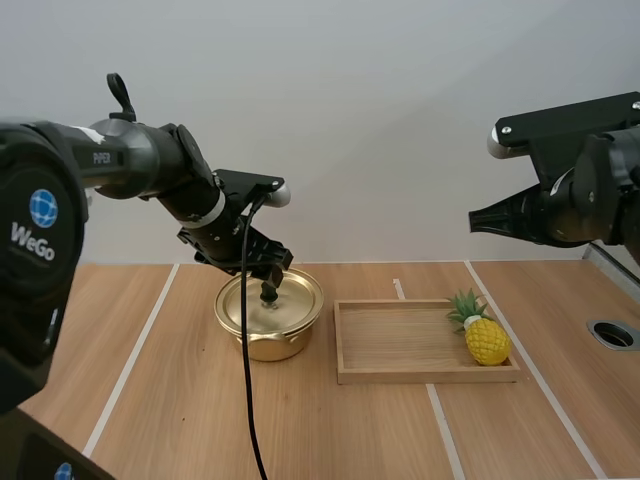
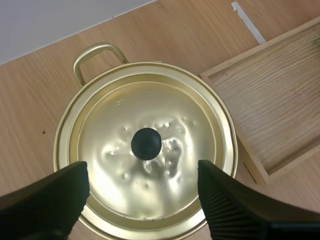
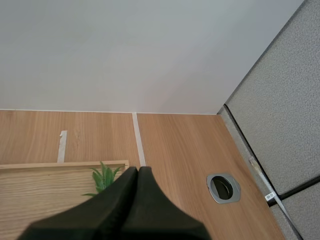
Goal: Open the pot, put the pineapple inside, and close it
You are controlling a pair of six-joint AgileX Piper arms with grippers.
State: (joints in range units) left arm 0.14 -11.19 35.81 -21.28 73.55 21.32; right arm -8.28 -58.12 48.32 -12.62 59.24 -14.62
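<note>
A gold pot (image 1: pixel 269 310) stands on the wooden table with its lid (image 2: pixel 147 150) on. My left gripper (image 1: pixel 268 290) hangs open just over the lid, and its fingers (image 2: pixel 230 205) flank the black knob (image 2: pixel 146 143) without touching it. A yellow pineapple (image 1: pixel 485 338) with green leaves (image 3: pixel 104 176) lies at the right end of the wooden tray (image 1: pixel 400 345). My right gripper (image 1: pixel 478 222) is raised high above the table's right side, shut on nothing; its fingers (image 3: pixel 131 205) lie together as one dark wedge over the pineapple's leaves.
The tray (image 2: pixel 270 105) sits close to the pot's right. A round metal grommet (image 1: pixel 612 334) is set in the table near its right edge, beside a grey partition (image 3: pixel 280 115). White tape lines (image 1: pixel 135 355) run across the tabletop.
</note>
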